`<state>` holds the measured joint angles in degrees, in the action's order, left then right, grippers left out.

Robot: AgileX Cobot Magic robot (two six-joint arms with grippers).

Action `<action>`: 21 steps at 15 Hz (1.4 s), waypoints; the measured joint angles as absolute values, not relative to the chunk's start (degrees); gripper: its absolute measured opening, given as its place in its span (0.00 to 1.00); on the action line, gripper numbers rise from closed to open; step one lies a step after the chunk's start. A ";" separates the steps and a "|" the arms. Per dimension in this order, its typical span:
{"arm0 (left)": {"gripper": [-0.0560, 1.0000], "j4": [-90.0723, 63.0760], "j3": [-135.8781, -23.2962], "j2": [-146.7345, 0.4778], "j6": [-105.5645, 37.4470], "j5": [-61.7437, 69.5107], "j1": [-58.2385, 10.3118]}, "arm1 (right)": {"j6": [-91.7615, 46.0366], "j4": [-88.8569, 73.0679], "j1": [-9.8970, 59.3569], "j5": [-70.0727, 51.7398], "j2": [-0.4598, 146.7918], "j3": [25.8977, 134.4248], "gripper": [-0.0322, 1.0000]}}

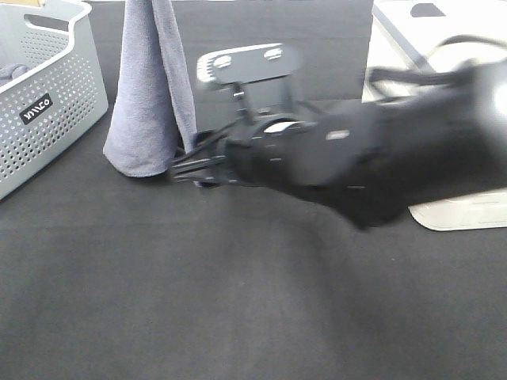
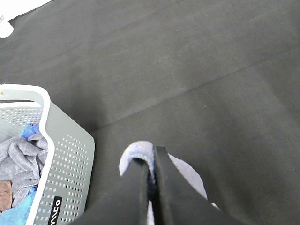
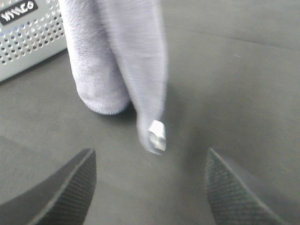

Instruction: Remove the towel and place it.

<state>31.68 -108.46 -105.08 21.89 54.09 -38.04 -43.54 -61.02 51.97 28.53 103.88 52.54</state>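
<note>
The greyish-lavender towel [image 1: 146, 95] hangs down from above the exterior view, and its lower end hangs clear above the black table. In the left wrist view my left gripper [image 2: 152, 157] is shut on the towel's top fold [image 2: 136, 152]. My right gripper [image 1: 186, 168] reaches across from the right, low over the table, beside the towel's lower end. In the right wrist view it [image 3: 150, 159] is open, with the hanging towel [image 3: 122, 56] and its small white tag [image 3: 158, 132] just ahead between the fingers, not touching them.
A grey perforated basket [image 1: 40, 103] with clothes in it stands at the left, close to the towel; it also shows in the left wrist view [image 2: 65, 164]. A white appliance [image 1: 444, 39] stands at the right. A grey-and-white camera mount sits on top of my right gripper.
</note>
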 joint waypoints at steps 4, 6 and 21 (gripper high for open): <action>0.05 31.68 -108.46 -105.08 21.54 53.97 -38.04 | -41.37 -59.07 51.97 28.48 118.20 64.57 0.67; 0.05 31.68 -108.46 -105.08 21.54 53.97 -38.04 | -40.79 -58.27 51.97 30.42 121.87 66.75 0.67; 0.05 30.83 -108.46 -105.08 21.49 53.97 -38.04 | -28.53 -37.24 47.27 43.66 133.44 67.27 0.65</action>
<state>30.83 -108.46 -105.08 21.49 53.97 -38.04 -28.53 -37.24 47.27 43.66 133.44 67.27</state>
